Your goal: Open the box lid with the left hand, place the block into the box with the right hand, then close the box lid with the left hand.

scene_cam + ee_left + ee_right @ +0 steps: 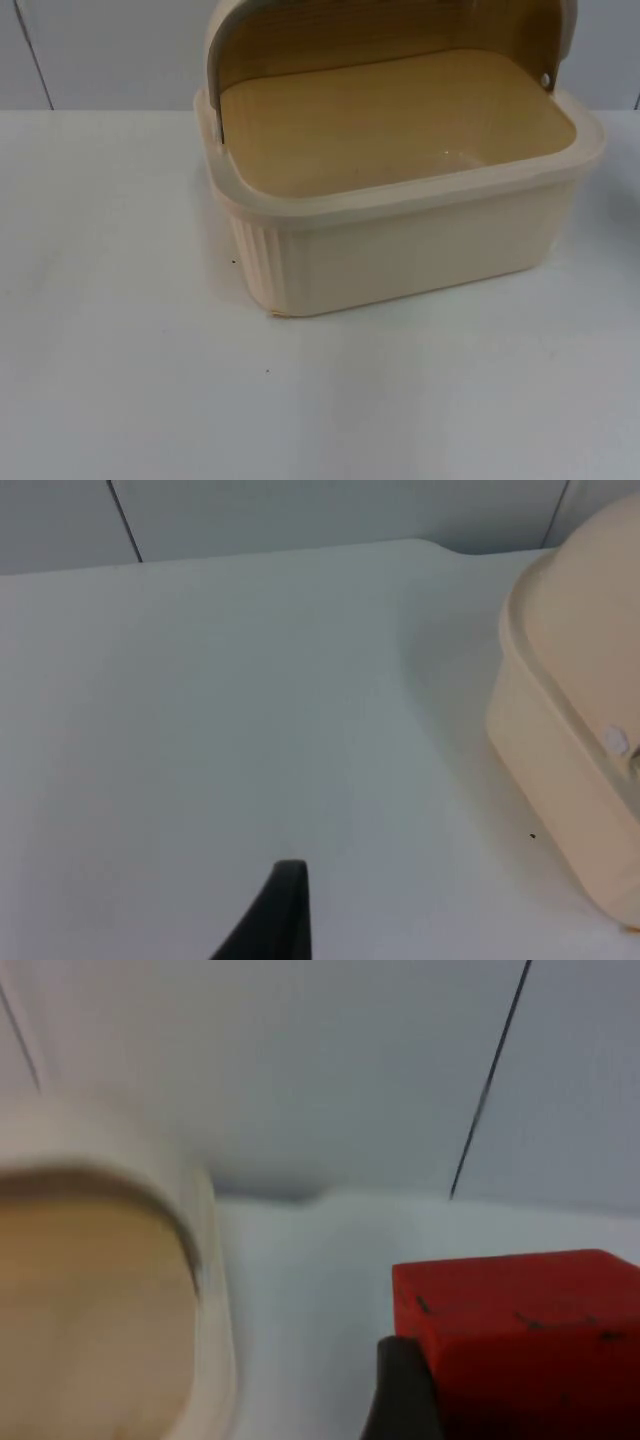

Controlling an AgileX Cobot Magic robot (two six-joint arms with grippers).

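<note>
Before you on the white worktop (120, 380) stands the cream box (420, 250), its curved lid (300, 30) swung up and back, so the opening faces the top camera. Inside, you see a tan floor (400, 120) with nothing lying on it. The box's front wall is smooth, and its corner nearest the left arm is ribbed. The grey partition wall (100, 50) rises directly behind the box.

From the left wrist camera you see the box's outer wall and rounded lid (590, 610) from the side, with one black fingertip (280, 910) of the left hand over bare worktop, well apart from the box. You cannot tell from this picture how far the left hand is open, and nothing is seen in its grasp.

From the right wrist camera you see the red block (520, 1340) pressed against a black fingertip (400, 1390) of the right hand, which looks closed on it. The block sits beside the box's pale rim (210, 1290), outside the opening, with a strip of worktop between the two. Dark scuff marks show on the block's red face. The box's tan interior (90, 1310) lies just past that rim, with the partition wall behind it.
</note>
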